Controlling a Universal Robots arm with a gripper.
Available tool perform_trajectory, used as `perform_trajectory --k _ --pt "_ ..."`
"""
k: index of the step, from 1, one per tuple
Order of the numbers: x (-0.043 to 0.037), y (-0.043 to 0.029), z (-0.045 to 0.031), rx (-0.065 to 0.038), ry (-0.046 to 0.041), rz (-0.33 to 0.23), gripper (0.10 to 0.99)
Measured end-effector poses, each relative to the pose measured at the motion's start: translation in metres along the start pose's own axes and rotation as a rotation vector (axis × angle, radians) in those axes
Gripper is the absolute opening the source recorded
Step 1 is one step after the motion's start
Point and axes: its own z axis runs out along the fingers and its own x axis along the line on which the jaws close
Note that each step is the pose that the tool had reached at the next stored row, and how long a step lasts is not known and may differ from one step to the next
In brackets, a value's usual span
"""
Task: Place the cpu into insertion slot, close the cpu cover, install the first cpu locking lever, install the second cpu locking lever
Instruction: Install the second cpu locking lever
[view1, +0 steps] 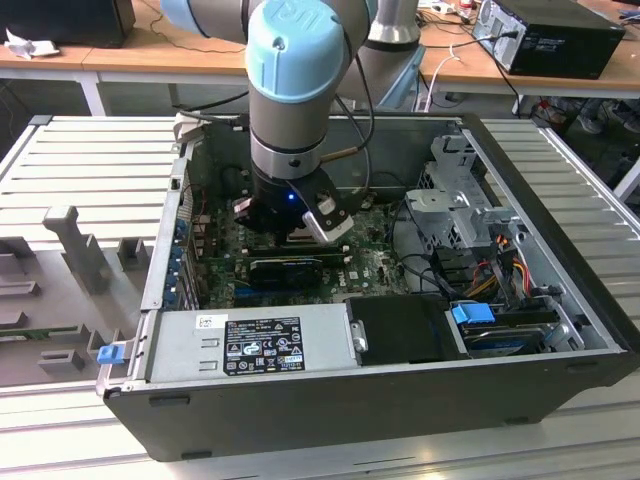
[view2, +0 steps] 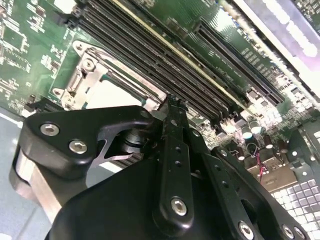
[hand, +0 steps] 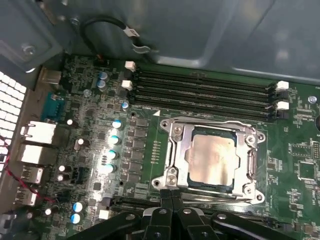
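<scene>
Presently my black two-fingered gripper (hand: 171, 196) stands with its fingertips pressed together and nothing between them, as both wrist views show; in the second wrist view the same gripper (view2: 171, 102) ends in one joined tip. In the first wrist view that tip sits at the edge of the insertion slot (hand: 209, 160), a square socket with a silvery metal rim, on the side next to the nearer memory slots.

The small flat square cpu with a pale silver-beige face (hand: 212, 158) lies seated in the insertion slot. The thin silvery metal cpu cover (hand: 175, 156) lies flat over the slot, and the chip's face shows through its central window. I cannot tell how the locking levers stand.

Beyond the insertion slot, four long black memory slots (hand: 202, 92) run side by side along its far edge. All of this sits on the green motherboard (hand: 150, 155).

In the exterior view my gripper (view1: 290, 225) is lowered inside the open grey metal computer case (view1: 330, 400), above the motherboard (view1: 370, 265).
</scene>
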Motion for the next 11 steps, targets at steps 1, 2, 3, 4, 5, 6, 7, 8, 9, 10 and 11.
perform_trajectory --k 1,2,3,4,5,6,7,8,9,10,11 --pt "0.0013 -0.0014 0.0000 -0.008 -0.0009 -0.001 0.106" --pt "0.0032 -0.0036 0.0004 -0.020 -0.0022 -0.003 0.106" --pt "0.0041 -0.0048 0.0010 -0.026 -0.0027 -0.004 0.106" --pt "0.0044 -0.0052 0.0017 -0.029 -0.0028 -0.005 0.106" --pt "0.0045 -0.0056 0.0037 -0.031 -0.0029 -0.006 0.106" --pt "0.0045 -0.0061 0.0052 -0.032 -0.0028 -0.006 0.106" --pt "0.0045 -0.0064 0.0066 -0.033 -0.0028 -0.006 0.106" --pt "0.0045 -0.0069 0.0086 -0.035 -0.0030 -0.007 0.106" --pt "0.0045 -0.0075 0.0106 -0.044 -0.0037 -0.008 0.106" --pt "0.0045 -0.0077 0.0115 -0.050 -0.0045 -0.009 0.106" --pt "0.0045 -0.0078 0.0123 -0.056 -0.0051 -0.010 0.106"
